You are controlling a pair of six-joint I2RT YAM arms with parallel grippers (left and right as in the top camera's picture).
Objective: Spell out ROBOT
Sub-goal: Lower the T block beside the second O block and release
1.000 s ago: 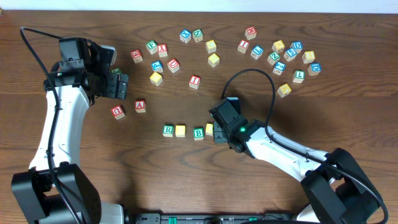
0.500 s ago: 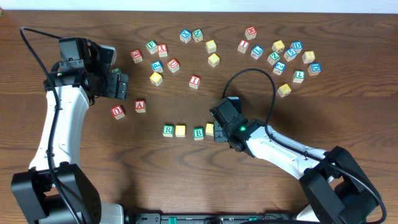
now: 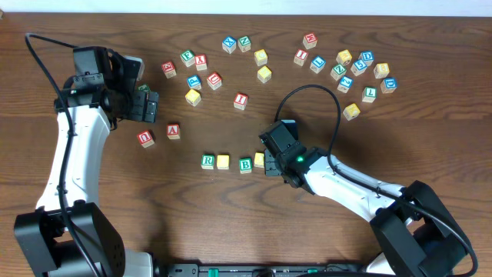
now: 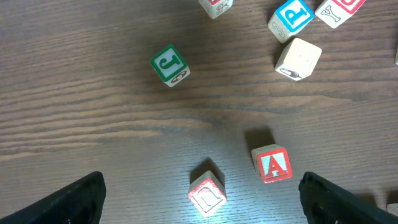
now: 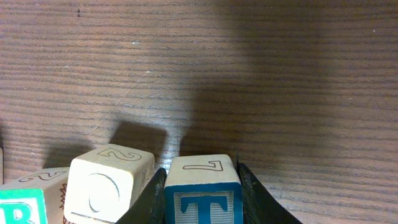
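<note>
Nothing has moved: cubes and arms match the earlier frames.
The right hand [image 5: 202, 186] stays clamped on the blue-bordered wooden T cube [image 5: 202, 205], low at the counter [image 3: 154, 204] just beside the O-marked wooden cube [image 5: 109, 183]. This follows the green-bordered R cube [image 3: 207, 161], plain yellow cube [image 3: 223, 161] and green-bordered B cube [image 3: 245, 165]. The left hand [image 3: 151, 108] hangs wide open, empty.

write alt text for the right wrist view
The right gripper holds a blue-bordered T cube at bottom centre, on a dark wood table. Beside it sits a pale O cube, then a green-bordered cube cut off.
</note>
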